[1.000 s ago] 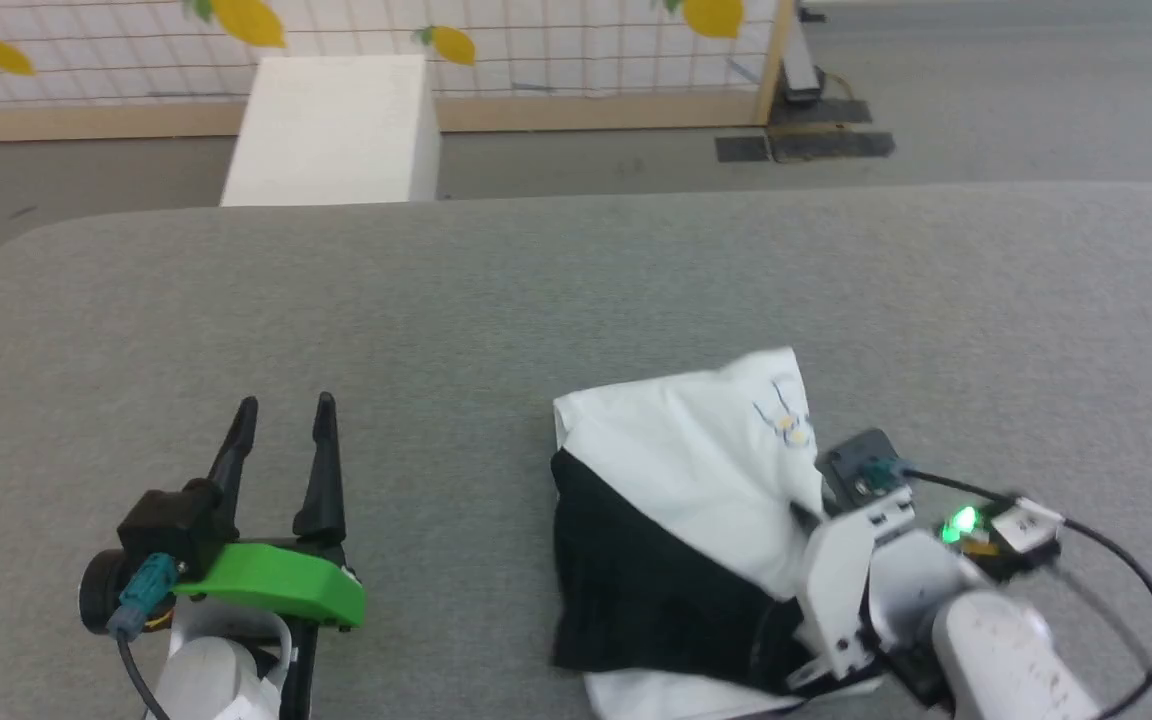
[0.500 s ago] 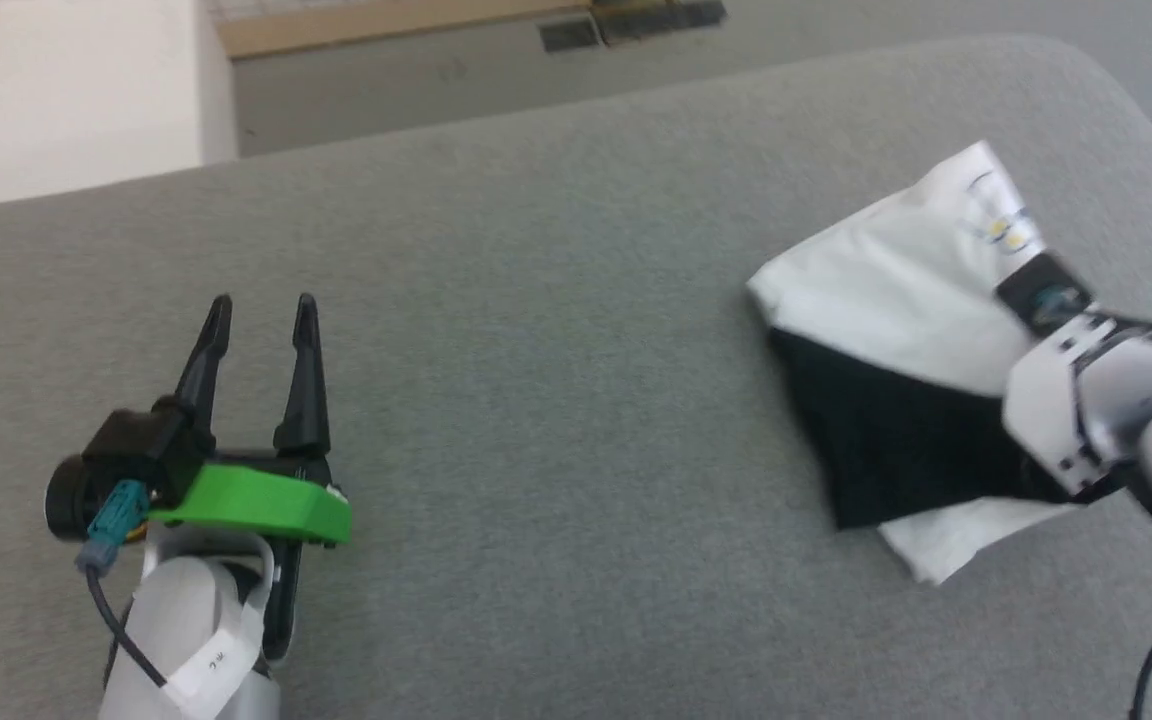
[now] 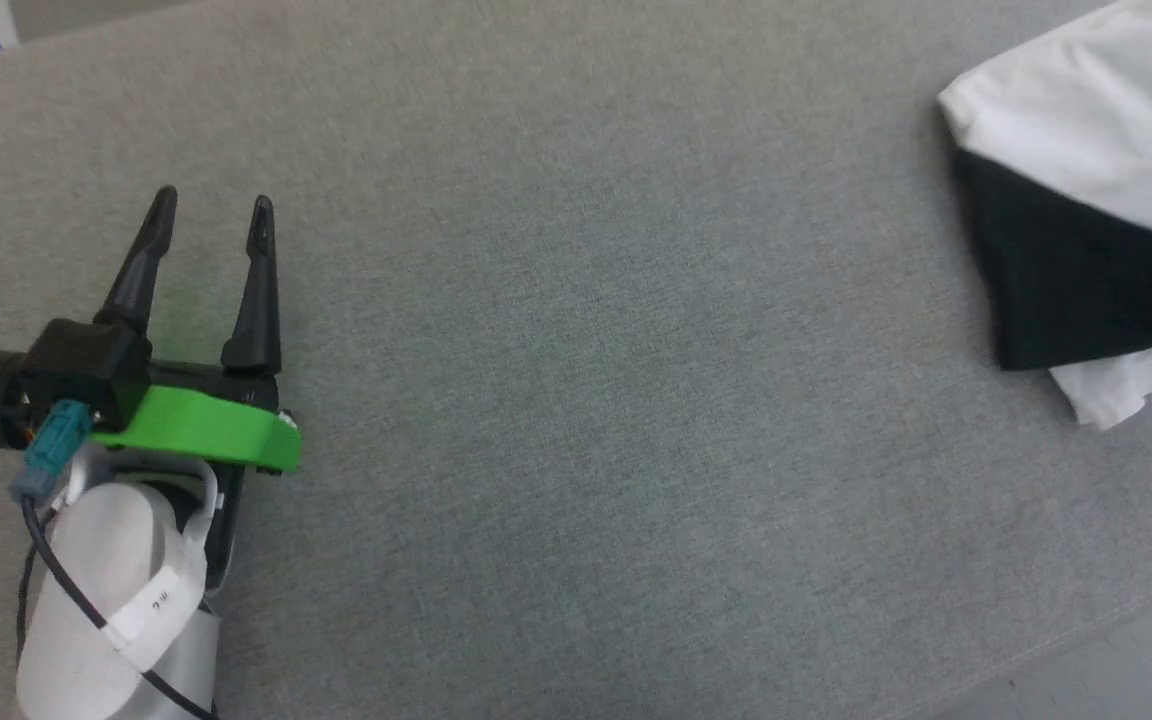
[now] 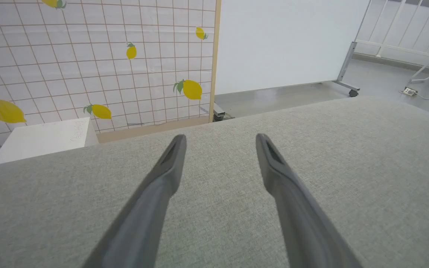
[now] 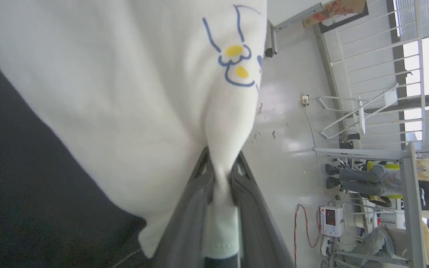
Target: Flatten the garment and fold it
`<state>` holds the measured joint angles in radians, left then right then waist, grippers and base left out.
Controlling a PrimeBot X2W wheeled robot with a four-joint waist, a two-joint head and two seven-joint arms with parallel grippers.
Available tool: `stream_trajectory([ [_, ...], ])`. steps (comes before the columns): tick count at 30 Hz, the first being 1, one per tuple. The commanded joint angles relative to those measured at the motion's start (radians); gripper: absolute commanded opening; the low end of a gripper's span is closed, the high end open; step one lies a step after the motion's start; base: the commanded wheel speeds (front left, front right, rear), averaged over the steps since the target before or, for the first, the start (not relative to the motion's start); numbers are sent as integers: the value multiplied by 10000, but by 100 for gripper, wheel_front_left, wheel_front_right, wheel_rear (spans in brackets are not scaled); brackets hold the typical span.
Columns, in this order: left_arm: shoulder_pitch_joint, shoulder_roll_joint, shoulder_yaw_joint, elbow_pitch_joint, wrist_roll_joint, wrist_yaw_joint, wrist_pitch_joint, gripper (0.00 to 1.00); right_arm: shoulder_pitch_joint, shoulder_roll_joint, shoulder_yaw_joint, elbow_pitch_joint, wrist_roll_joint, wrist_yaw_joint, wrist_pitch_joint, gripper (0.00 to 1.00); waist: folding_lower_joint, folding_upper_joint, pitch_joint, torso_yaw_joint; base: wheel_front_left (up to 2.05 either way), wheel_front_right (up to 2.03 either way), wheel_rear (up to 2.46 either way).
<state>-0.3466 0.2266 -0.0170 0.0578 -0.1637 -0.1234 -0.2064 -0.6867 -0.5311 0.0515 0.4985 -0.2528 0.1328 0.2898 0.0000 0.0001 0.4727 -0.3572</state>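
Your right claw (image 5: pixel 222 154) pinches a white fold of the garment (image 3: pixel 1066 150), bunched at the right of the tabletop (image 3: pixel 576 400); your left claw (image 3: pixel 213 198) gapes empty. Expect limp, light cloth: take hems or corners.

This is looking like a robotics lab or test hall, not a home. Beyond the left pincer (image 4: pixel 220 137), a lemon-printed grid screen (image 4: pixel 88 63) and a white panel on castors (image 4: pixel 285 41) are standing on bare grey floor (image 4: pixel 292 97), behind the grey cloth-covered surface (image 4: pixel 348 149) lying under that pincer. Past the right pincer (image 5: pixel 222 156), a meter box showing red digits (image 5: pixel 330 219), an orange cable (image 5: pixel 297 223), metal railings (image 5: pixel 367 48) and a person's legs (image 5: pixel 359 175) are showing.
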Motion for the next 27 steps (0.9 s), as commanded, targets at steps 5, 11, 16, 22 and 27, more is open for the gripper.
stream_trajectory([
  [5, -272, 186, -151, -325, 64, -45, 211, 100, -492, 224, -1384, 421, -762, -21, -394, 0, 0, -1, 1108, 156, 0, 0, 0],
  [11, -212, 244, -161, -449, 24, 26, 257, 100, -831, 497, -2505, 876, -1317, -21, -876, 0, 0, -1, 1235, 537, 0, 0, 0],
  [16, -97, 196, -196, -317, -45, 81, 180, 100, -875, 746, -3109, 1267, -1746, -21, -926, 63, 0, -1, 961, 690, 0, 0, 0],
  [22, 211, -112, -347, 301, -224, 100, -170, 100, -576, 883, -3573, 1531, -2021, -21, -1323, 100, 0, -1, -185, 879, 0, 0, 0],
  [27, 676, -452, -415, 944, -393, 133, -420, 100, -188, 1036, -3696, 1630, -1360, -21, -2176, 100, 0, -1, -1600, 1128, 0, 0, 0],
])
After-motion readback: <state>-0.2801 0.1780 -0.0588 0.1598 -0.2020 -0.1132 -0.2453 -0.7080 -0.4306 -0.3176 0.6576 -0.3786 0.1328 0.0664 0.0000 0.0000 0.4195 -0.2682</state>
